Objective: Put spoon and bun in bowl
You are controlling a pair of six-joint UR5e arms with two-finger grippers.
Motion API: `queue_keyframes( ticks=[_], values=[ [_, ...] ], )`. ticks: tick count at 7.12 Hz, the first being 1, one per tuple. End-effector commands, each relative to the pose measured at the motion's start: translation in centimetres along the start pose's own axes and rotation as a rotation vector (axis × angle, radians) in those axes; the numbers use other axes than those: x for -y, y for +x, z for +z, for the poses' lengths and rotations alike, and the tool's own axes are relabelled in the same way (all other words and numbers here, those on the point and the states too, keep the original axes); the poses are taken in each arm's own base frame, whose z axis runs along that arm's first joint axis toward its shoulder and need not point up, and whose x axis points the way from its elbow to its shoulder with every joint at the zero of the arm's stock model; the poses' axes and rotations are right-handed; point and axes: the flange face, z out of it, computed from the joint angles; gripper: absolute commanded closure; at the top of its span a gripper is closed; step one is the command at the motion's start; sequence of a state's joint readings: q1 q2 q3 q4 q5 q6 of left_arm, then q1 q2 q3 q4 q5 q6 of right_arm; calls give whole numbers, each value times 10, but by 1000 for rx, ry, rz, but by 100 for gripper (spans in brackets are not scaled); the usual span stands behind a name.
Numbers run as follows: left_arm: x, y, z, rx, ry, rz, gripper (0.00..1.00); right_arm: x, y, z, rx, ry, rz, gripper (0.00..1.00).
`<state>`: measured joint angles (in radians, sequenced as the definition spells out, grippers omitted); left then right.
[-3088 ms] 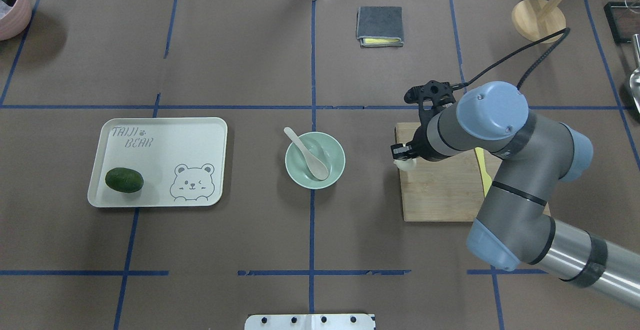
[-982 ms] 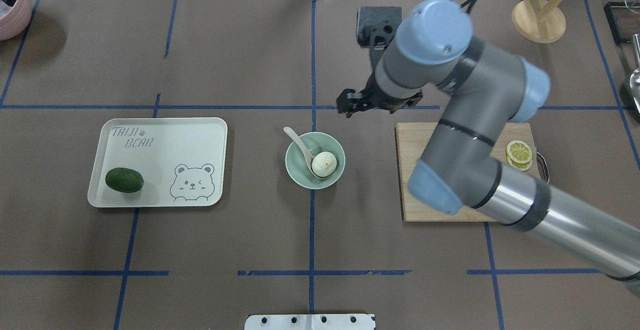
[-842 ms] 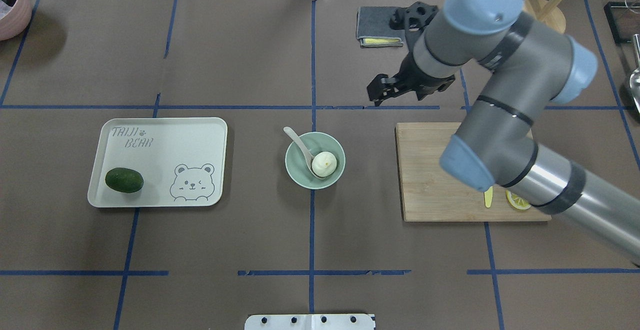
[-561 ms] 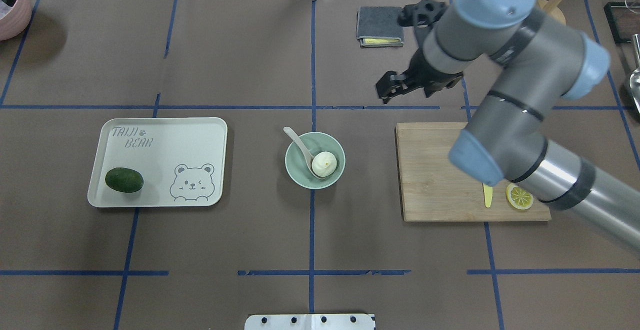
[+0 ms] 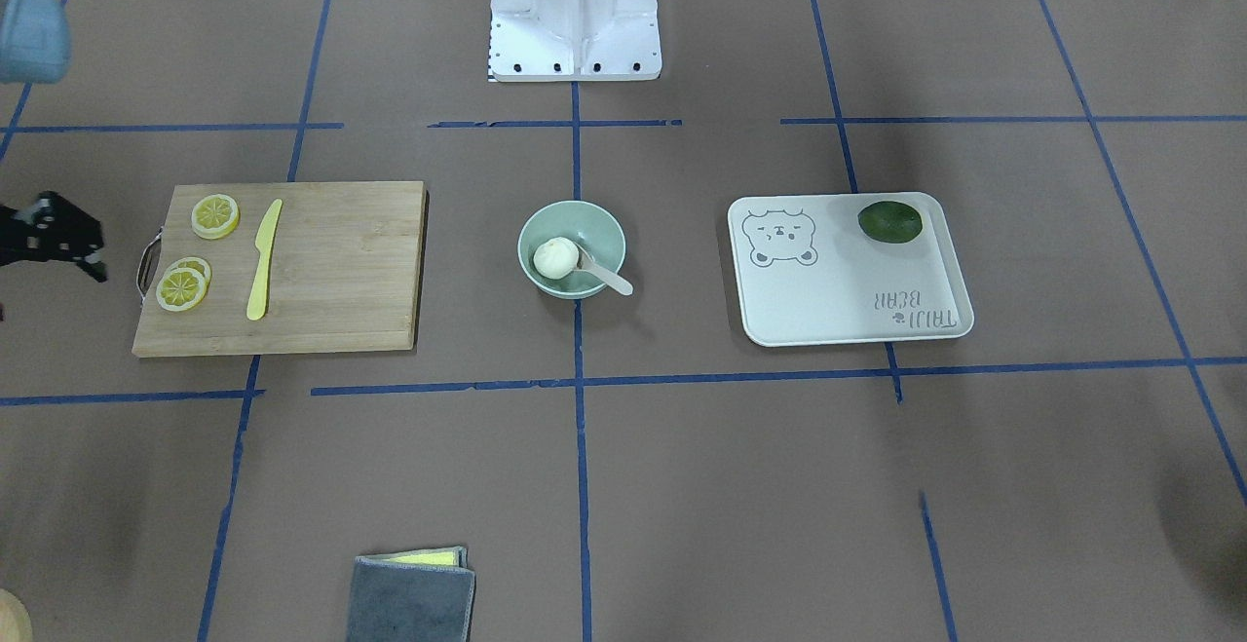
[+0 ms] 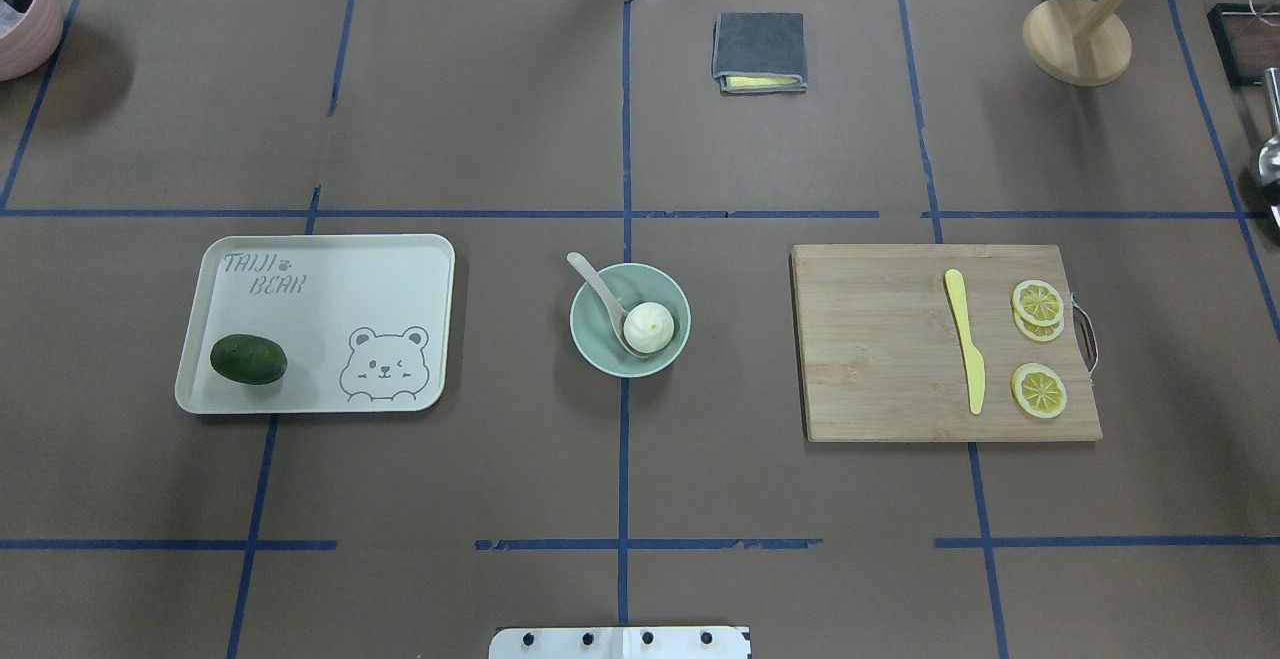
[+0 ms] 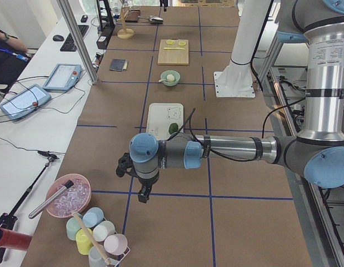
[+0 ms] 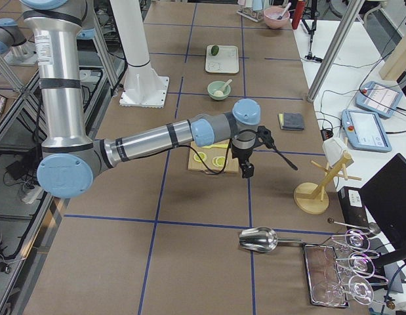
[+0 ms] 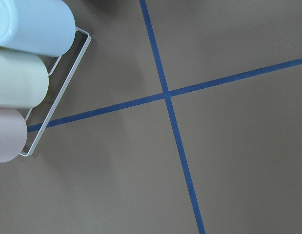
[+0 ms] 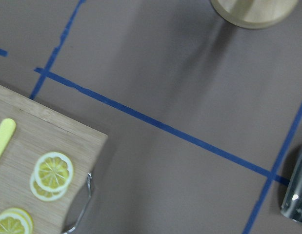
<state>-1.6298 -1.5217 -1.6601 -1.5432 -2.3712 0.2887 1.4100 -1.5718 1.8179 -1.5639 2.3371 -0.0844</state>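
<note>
So the bun [image 6: 650,324] sits inside the bowl [image 6: 598,347], resting against the scoop of the spoon [image 6: 597,289]. The spoon's handle leans up over the rim on the far side, toward the robot's left. Both things are in, so I'd call this job done. Nothing looks left to do except maybe parking the arms.

Around the bowl it's just plain brown mat with blue tape lines. The tray [image 6: 380,279] with the lime [image 6: 248,359] is well apart on the robot's left. The cutting board [image 6: 870,359], with the yellow knife [image 6: 965,339] and lemon slices [image 6: 1038,301], is well apart on its right. The folded cloth [image 6: 760,44] is far off across the table.

The only thing poking out is that spoon handle, so I'd guess a low pass over the bowl could flip it.

The right gripper [image 8: 246,173] hangs past the handle end of the board, near the wooden stand [image 8: 312,197]. The left gripper [image 7: 143,196] hangs at the other end of the table by the rack of cups [image 7: 96,233]. The right one's fingers are spread, but for the left one I can't tell if the fingers are spread or pressed together.
</note>
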Motion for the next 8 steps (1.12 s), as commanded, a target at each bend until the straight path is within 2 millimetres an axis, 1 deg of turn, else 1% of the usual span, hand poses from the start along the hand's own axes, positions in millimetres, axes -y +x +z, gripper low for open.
queue_keyframes(
  ticks=[1,2,3,4,8],
  values=[
    [-5,-2,4,-2,-7,-2,0,-90,61,1,-10,-27,168,0],
    [-6,-3,5,-3,-9,-4,0,-123,76,5,-17,-40,223,0],
    [-7,-2,4,-3,-9,-3,0,-143,84,7,-19,-50,252,0],
    [-9,-2,6,-7,-12,-5,0,-148,86,9,-35,-58,251,0],
    [-8,-1,5,-10,-7,1,0,-149,86,9,-37,-60,252,0]
  ],
)
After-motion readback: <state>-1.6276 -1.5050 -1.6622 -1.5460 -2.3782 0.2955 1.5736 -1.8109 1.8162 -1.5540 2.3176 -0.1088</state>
